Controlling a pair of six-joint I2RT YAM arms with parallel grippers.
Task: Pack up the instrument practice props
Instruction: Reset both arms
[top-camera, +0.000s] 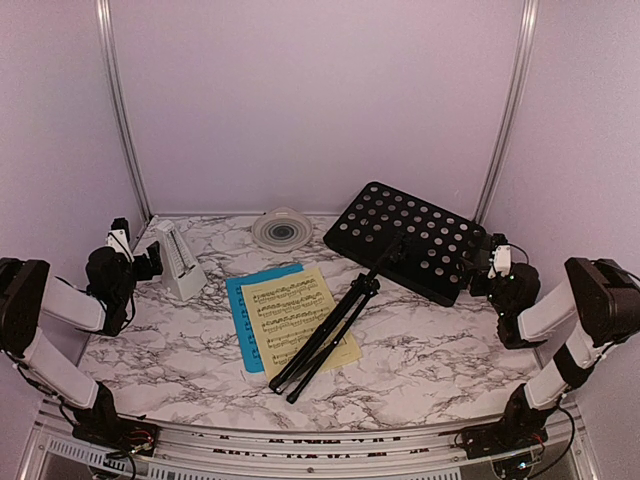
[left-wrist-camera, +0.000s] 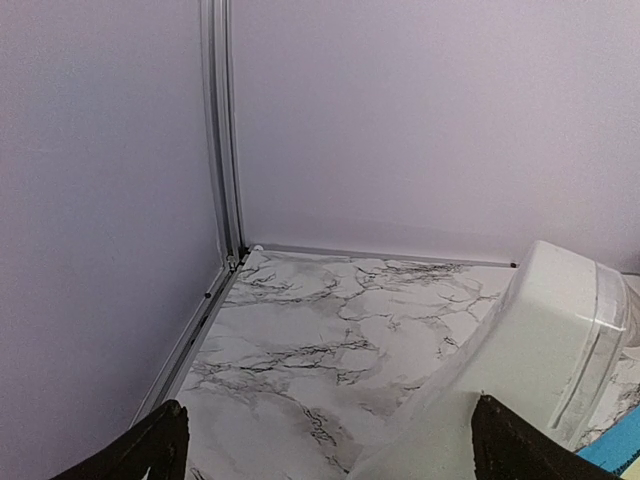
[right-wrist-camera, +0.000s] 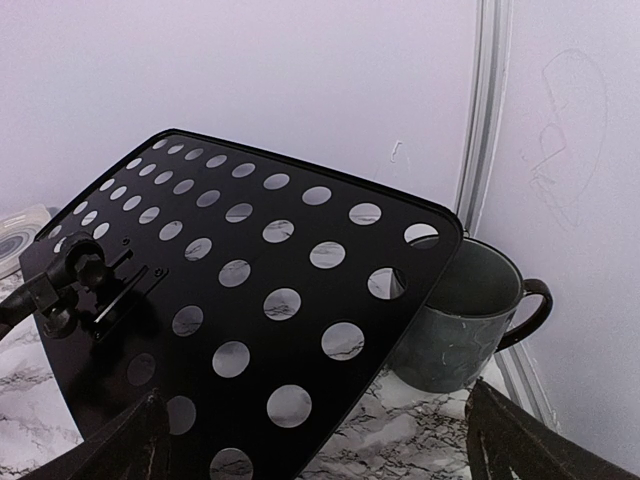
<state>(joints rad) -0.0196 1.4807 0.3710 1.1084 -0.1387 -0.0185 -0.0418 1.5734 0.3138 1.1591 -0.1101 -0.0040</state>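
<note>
The black hole-punched music stand (top-camera: 410, 240) lies at the back right, its folded tripod legs (top-camera: 325, 335) lying across the yellow page (top-camera: 300, 320), which overlaps the blue page (top-camera: 240, 315). The white pyramid metronome (top-camera: 178, 260) stands at the back left. My left gripper (top-camera: 150, 262) is open right beside it; in the left wrist view the metronome (left-wrist-camera: 530, 350) fills the right side of the open gripper (left-wrist-camera: 330, 445). My right gripper (top-camera: 490, 265) is open at the stand's right end; in the right wrist view the stand's plate (right-wrist-camera: 250, 300) spans the open gripper (right-wrist-camera: 320, 440).
A dark mug (right-wrist-camera: 465, 320) stands behind the stand's right corner, close to the right wall. A round white disc with grey rings (top-camera: 282, 229) lies at the back centre. Walls and aluminium posts (top-camera: 120, 110) close in the marble table (top-camera: 450, 350).
</note>
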